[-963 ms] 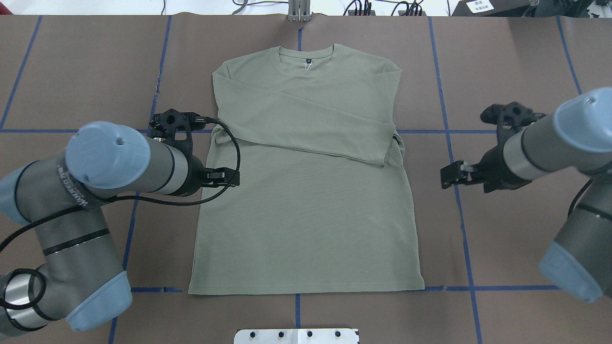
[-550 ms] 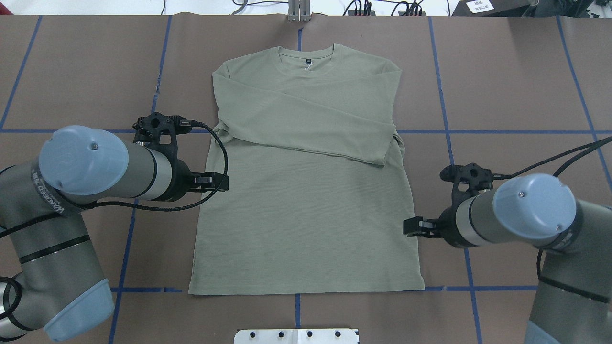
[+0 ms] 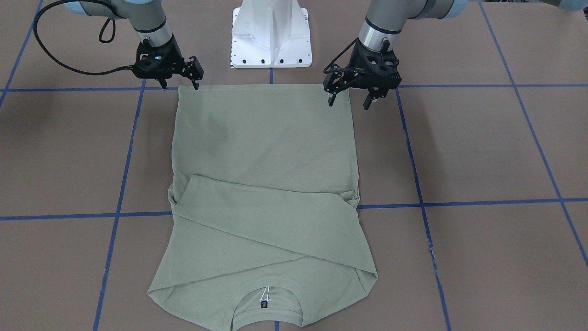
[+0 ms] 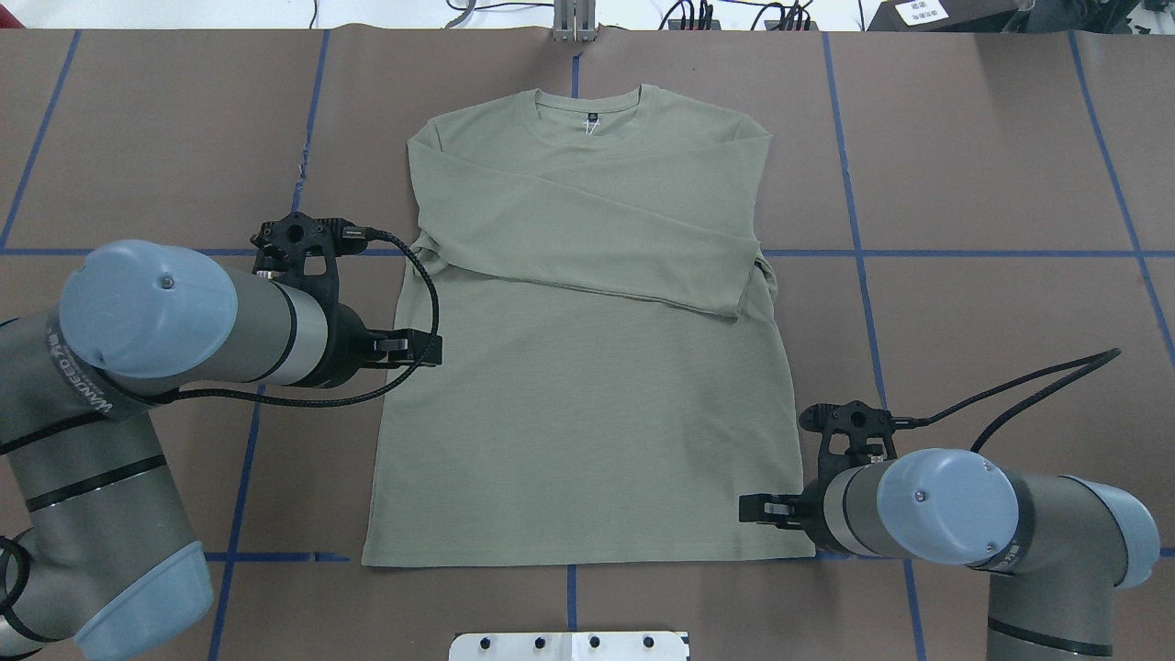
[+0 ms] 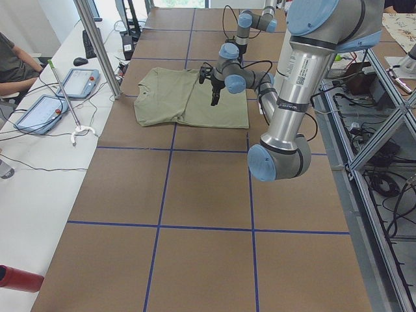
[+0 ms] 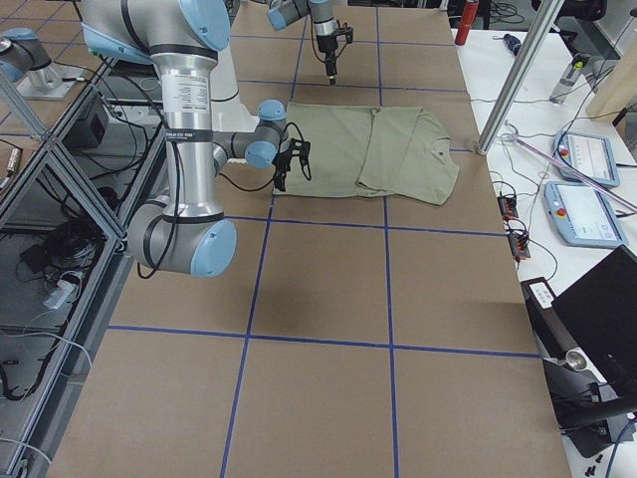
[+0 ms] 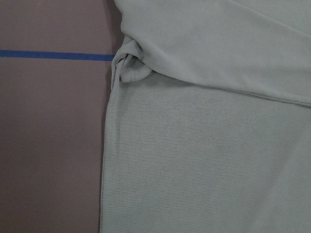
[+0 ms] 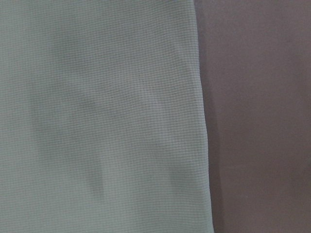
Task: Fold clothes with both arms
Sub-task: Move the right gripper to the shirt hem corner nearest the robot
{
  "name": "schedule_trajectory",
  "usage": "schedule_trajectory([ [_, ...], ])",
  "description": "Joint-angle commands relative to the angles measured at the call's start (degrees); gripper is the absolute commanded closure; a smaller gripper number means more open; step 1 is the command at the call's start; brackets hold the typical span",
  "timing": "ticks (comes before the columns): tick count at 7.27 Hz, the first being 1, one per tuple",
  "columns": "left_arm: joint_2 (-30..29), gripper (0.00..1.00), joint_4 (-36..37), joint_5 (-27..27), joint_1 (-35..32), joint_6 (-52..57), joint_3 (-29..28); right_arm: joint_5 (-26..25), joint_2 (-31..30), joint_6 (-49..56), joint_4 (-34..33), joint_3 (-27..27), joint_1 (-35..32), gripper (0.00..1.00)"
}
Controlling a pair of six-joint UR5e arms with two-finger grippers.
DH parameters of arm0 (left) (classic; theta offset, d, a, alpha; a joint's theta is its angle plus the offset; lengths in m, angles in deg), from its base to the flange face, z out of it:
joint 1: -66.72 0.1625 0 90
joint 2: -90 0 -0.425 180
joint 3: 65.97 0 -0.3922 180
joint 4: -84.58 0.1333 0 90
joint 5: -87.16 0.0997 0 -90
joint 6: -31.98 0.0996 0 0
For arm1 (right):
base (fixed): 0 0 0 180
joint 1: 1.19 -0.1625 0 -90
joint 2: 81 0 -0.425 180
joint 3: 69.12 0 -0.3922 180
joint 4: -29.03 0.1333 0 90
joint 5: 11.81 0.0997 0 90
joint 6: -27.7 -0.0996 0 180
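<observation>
Overhead, my own wrists cover part of both claws, so I go by the view facing me. My left claw [image 3: 349,102] hangs spread wide over the shirt's [image 3: 262,147] edge on my left side. My right claw [image 3: 180,86] is spread wide at the hem corner; whether a fingertip touches cloth I cannot tell. The shirt lies flat on the brown surface [image 3: 482,151], sleeves crossed over its chest, collar farthest from me and partly cut off. Neither wrist camera shows my fingers.
</observation>
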Motion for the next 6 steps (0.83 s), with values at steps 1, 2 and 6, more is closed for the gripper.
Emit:
schedule_trajectory([
  [1,-0.40,0.01,0.00,0.13,0.02,-0.21,0.31,-0.36,-0.18,-0.16,1.98,1.90,0.09,0.00],
  [2,-0.31,0.01,0.00,0.13,0.02,-0.29,0.92,-0.01,-0.79,-0.25,1.90,1.64,0.18,0.00],
  [6,-0.49,0.01,0.00,0.05,0.19,-0.29,1.10,2.27,-1.06,-1.13,1.46,0.76,0.53,0.02],
])
